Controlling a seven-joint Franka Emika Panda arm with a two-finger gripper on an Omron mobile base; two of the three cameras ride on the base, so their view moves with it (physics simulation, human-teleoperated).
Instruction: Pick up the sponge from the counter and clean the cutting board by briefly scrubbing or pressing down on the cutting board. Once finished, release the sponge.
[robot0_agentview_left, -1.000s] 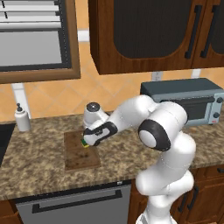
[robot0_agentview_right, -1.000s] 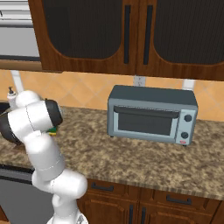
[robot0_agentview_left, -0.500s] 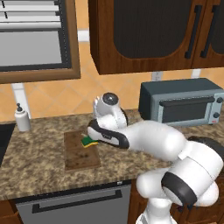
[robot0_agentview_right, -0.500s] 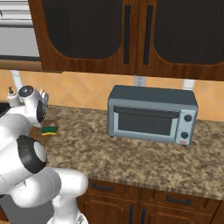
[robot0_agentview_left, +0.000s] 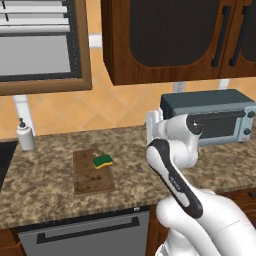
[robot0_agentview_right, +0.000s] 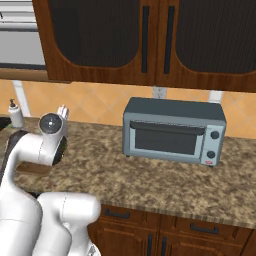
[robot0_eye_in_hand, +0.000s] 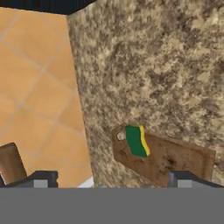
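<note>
— Where's your sponge (robot0_agentview_left: 103, 160)?

— It lies green side up on the cutting board (robot0_agentview_left: 92, 173), close to the end with the small hole, nothing touching it. The board sits flat on the counter (robot0_agentview_left: 55, 180), near the soap bottle (robot0_agentview_left: 25, 135).

— And your gripper (robot0_eye_in_hand: 109, 179)?

— In the hand view its two finger tips (robot0_eye_in_hand: 41, 179) stand wide apart with nothing between them (the sponge shows well beyond them). The arm is drawn up beside the toaster oven (robot0_agentview_left: 210, 115).

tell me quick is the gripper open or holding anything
Gripper: open, holding nothing; the sponge lies free on the board.
</note>
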